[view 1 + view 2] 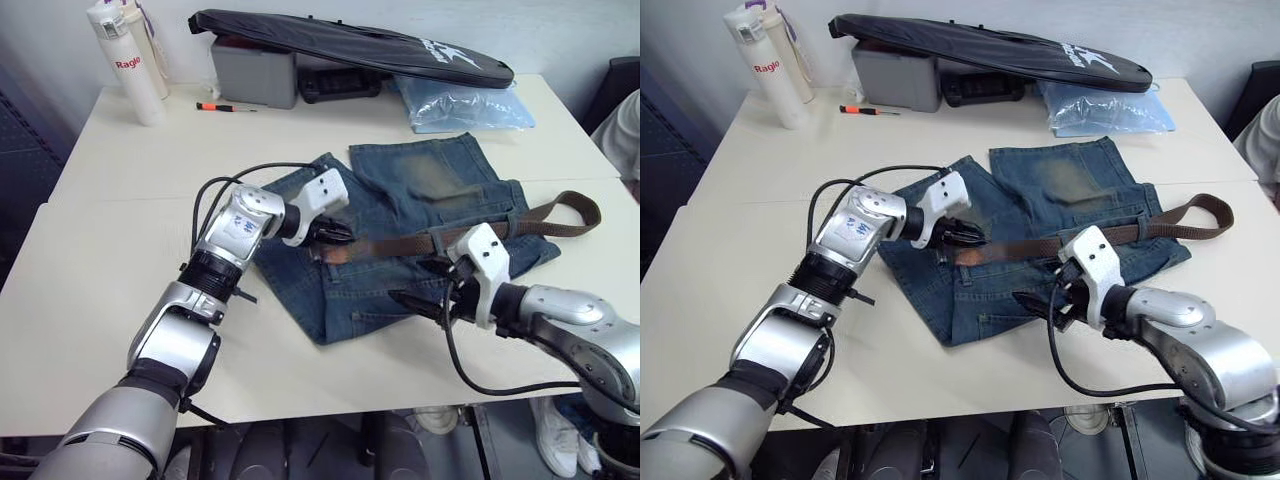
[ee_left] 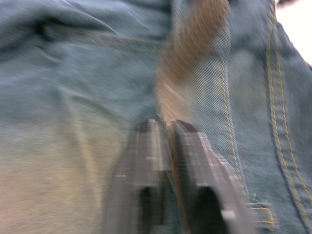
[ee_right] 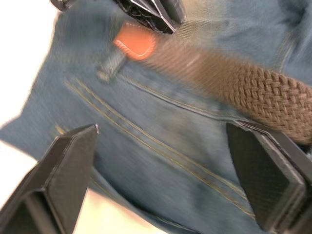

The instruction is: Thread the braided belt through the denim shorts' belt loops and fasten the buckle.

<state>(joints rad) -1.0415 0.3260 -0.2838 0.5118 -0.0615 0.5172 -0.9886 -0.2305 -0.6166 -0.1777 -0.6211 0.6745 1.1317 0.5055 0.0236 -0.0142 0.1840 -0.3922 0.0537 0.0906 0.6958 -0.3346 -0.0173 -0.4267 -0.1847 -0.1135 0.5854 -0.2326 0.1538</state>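
On the left, the left gripper (image 1: 338, 233) is just above the denim shorts (image 1: 400, 235), which lie flat in the middle of the bench (image 1: 120, 240). Its jaws are pressed together on the orange-tan tip of the braided belt (image 1: 400, 243), right by a belt loop (image 3: 113, 62) on the waistband. From there the belt runs rightwards along the waistband and bends into a slack loop past the shorts' right edge. I cannot make out the buckle. Further right, the right gripper (image 1: 1040, 300) hovers low over the shorts just below the belt, jaws spread wide and holding nothing.

The step in hand looks like threading: the tip seems ready to go through the next loop. The next move likely calls for the left gripper to open and back away from the tip while the right takes hold of the strap to feed slack.
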